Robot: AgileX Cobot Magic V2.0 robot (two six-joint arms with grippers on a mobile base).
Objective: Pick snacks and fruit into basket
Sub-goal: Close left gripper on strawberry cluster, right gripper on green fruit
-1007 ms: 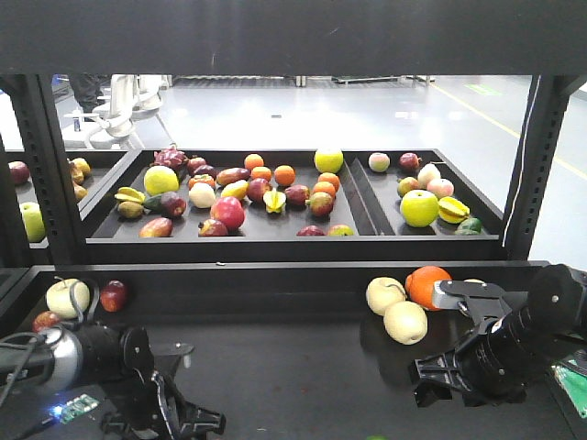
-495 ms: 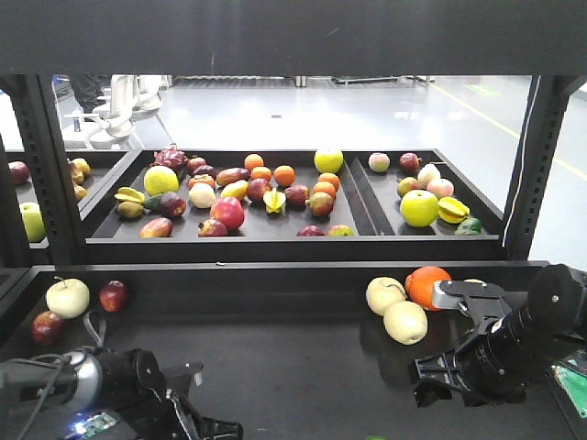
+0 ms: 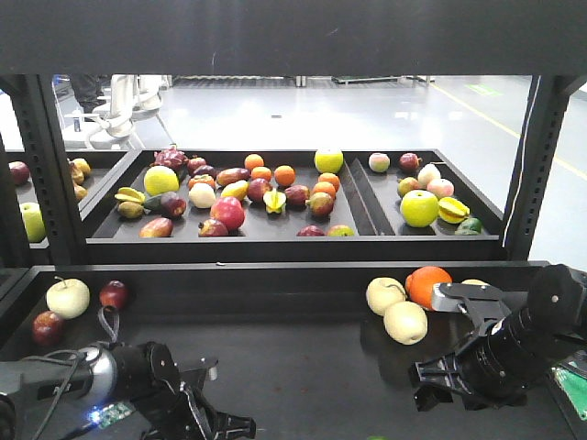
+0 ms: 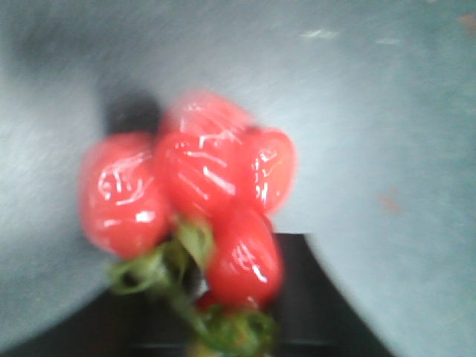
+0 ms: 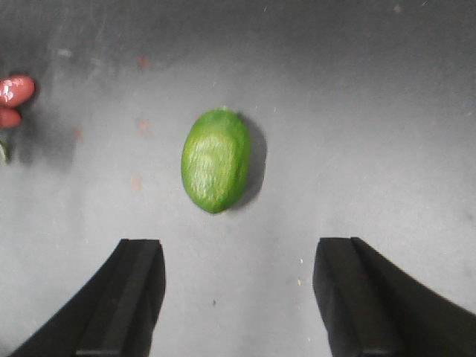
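A blurred bunch of glossy red fruit (image 4: 201, 193) with green stems fills the left wrist view. Its stems run down into the dark jaws, so my left gripper (image 3: 225, 426) looks shut on it, low at the front left. The right gripper (image 5: 238, 297) hangs open over a green oval fruit (image 5: 216, 160) lying on the grey surface just ahead of its fingertips; nothing is between its fingers (image 5: 123, 297). From the front, the right gripper (image 3: 449, 390) sits at the lower right. The basket and the snacks are out of view.
Two cream fruits (image 3: 396, 310) and an orange (image 3: 427, 286) lie just behind the right arm. A cream apple (image 3: 68, 298) and red apples (image 3: 113, 295) lie at the back left. The upper shelf tray (image 3: 275, 240) holds several mixed fruits. Black shelf posts (image 3: 527, 174) stand on both sides.
The left arm has swung rightward along the front of the lower shelf. The right arm has hardly moved.
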